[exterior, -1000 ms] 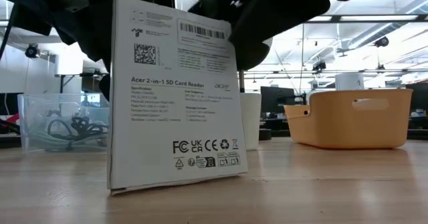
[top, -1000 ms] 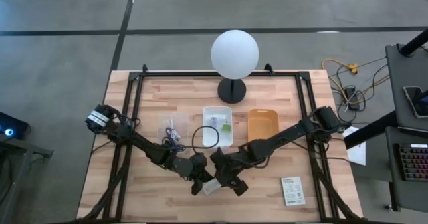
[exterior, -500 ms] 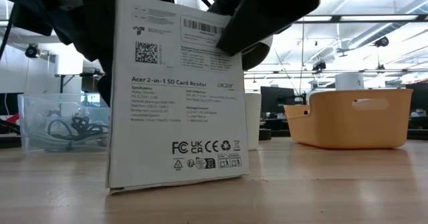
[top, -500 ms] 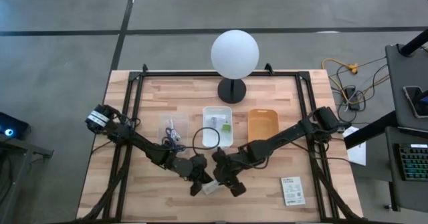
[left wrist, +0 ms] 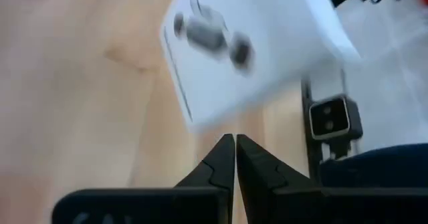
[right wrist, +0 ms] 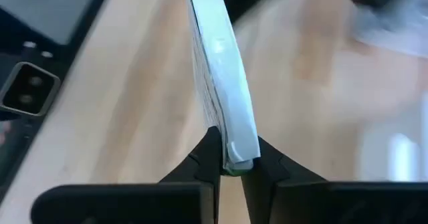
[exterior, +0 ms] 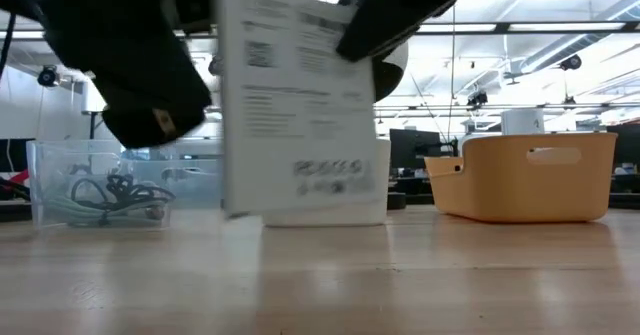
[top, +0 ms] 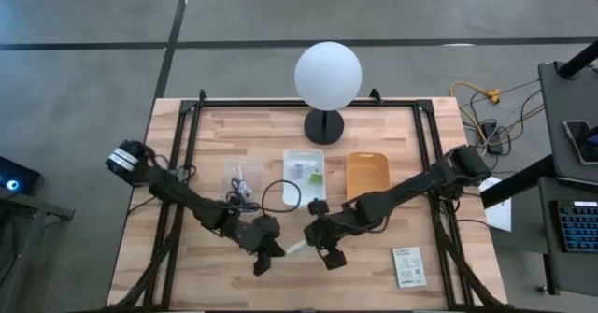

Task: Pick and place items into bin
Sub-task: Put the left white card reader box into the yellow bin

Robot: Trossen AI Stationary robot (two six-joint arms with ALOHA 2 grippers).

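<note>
A flat white printed packet (exterior: 300, 115) stands on edge near the table's front, between my two grippers, and shows as a thin sliver from above (top: 297, 248). My right gripper (top: 325, 255) is shut on it. To its left, my left gripper (top: 261, 260) is shut and clear of the packet (left wrist: 247, 50), which lies ahead of its fingertips. A second white packet (top: 408, 266) lies flat at the front right. The white bin (top: 304, 192) sits at mid-table. My right gripper pinches the packet's thin edge (right wrist: 231, 150) between its two fingers, one on each face. The fingers slant down onto the top corner (exterior: 350, 40). The packet hangs below them nearly upright, slightly tilted, its lower edge (exterior: 320, 218) looking lifted off the table.
An orange bin (top: 367, 175) stands right of the white one, and a clear container (top: 240, 182) holding cables stands left of it. A globe lamp (top: 327, 75) is at the back. A black cable loop (top: 280, 193) sticks up from my left arm.
My right gripper has shut on the packet's top edge, rolled, and risen, taking the packet up off the table and a little toward the right. My left gripper, still shut, has drawn back from the packet toward the table's left.
</note>
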